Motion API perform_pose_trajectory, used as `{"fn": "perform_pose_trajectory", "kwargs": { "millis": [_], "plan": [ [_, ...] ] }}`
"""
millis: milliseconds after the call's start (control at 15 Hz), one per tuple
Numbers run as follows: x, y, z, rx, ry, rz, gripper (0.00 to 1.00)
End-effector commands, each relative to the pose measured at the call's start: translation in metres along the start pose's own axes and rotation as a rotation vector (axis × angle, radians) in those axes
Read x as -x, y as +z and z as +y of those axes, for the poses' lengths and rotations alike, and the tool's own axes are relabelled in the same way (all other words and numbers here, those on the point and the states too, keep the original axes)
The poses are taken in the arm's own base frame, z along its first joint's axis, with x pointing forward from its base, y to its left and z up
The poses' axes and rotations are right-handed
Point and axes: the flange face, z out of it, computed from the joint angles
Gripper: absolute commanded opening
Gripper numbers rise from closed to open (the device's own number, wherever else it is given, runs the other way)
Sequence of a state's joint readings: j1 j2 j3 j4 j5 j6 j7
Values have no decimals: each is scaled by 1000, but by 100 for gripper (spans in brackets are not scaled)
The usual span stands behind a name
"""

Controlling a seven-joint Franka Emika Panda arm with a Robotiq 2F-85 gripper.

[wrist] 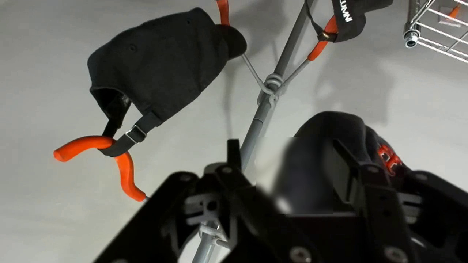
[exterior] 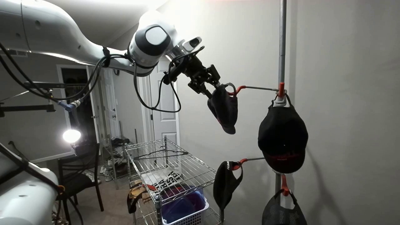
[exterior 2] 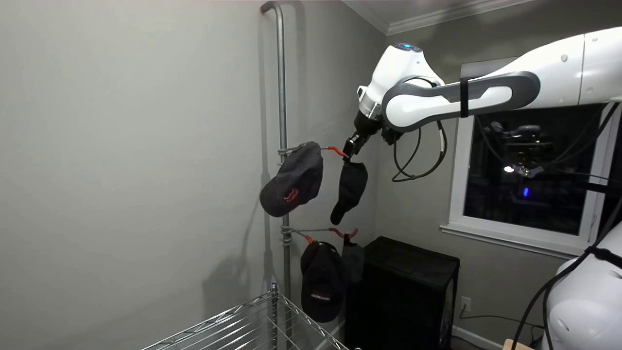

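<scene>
Hanging cap: is hanging just ahead of the claw, its strap looping over a red hook; in the wrist view its red logo is showing beside a finger.
Claw state: is standing partly open, its two fingers sitting apart and gripping nothing; contact between the tips and the cap is not showing clearly.
Buckled cap: is hanging to one side of the claw in the wrist view, its strap resting on a separate orange-red hook.
Lower caps: a white-lettered cap and a mesh cap are hanging below the claw.
Pole: is standing upright beyond the claw, carrying the hooks.
Wire rack: is standing below the claw, with a white basket sitting under its top shelf.
Robot arm: is sloping down to the claw from above.
</scene>
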State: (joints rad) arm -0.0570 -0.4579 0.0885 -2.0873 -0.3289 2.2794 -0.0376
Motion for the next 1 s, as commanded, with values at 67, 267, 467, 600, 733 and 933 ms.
{"fn": "perform_pose_trajectory", "kwargs": {
  "millis": [67, 267, 467, 600, 733, 933],
  "plan": [
    [19, 9, 15, -9, -78, -13, 98],
    [57, 24, 33, -61, -152, -20, 100],
    [104, 41, 48, -120, -245, -20, 100],
    [134, 40, 56, -158, -322, 35, 100],
    [158, 35, 56, -190, -401, 72, 100],
    [183, 26, 51, -231, -498, 150, 100]
  ]
}}
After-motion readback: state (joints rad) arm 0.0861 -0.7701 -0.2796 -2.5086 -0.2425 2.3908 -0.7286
